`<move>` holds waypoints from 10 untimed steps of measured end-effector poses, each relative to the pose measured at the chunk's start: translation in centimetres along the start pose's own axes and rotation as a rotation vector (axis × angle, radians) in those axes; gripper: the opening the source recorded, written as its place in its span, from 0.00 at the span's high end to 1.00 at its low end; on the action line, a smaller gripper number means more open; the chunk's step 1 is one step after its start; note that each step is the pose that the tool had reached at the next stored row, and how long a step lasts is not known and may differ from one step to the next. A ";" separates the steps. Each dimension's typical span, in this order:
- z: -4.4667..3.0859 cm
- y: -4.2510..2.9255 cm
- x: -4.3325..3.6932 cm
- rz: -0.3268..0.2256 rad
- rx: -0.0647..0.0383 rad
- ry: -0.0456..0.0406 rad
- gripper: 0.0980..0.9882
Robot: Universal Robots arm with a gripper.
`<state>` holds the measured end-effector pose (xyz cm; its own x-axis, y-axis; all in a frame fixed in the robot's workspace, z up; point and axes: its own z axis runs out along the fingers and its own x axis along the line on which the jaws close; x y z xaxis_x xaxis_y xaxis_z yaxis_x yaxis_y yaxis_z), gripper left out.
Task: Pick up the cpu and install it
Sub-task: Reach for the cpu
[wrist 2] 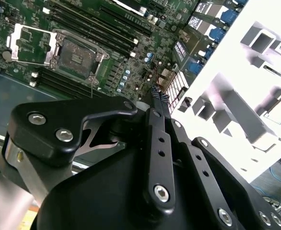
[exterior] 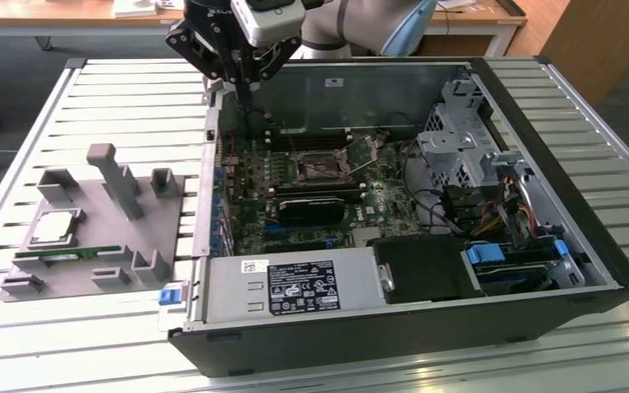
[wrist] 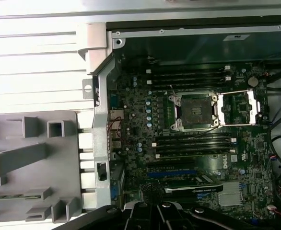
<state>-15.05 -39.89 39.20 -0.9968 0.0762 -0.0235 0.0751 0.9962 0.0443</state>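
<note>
My hand, fingers together and holding nothing, hangs over the far edge of the open computer case. The cpu lies flat on the grey holder, well apart from the hand, toward the exterior view's left.

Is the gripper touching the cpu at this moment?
Apart. In the exterior view the gripper hangs over the open case, while the cpu lies on the grey holder outside it.
</note>
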 end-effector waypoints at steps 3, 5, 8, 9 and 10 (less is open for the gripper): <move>0.01 -0.01 0.13 0.000 0.000 0.0005 0.99; 0.02 -0.02 0.22 0.000 0.000 0.0011 0.99; 0.04 -0.03 0.38 0.000 0.000 0.0018 0.99; 0.05 -0.03 0.43 0.000 0.000 0.0022 0.99; 0.06 -0.04 0.47 0.000 0.000 0.0026 0.99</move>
<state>-15.52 -39.89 39.14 -0.9969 0.0763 -0.0210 0.0753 0.9962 0.0441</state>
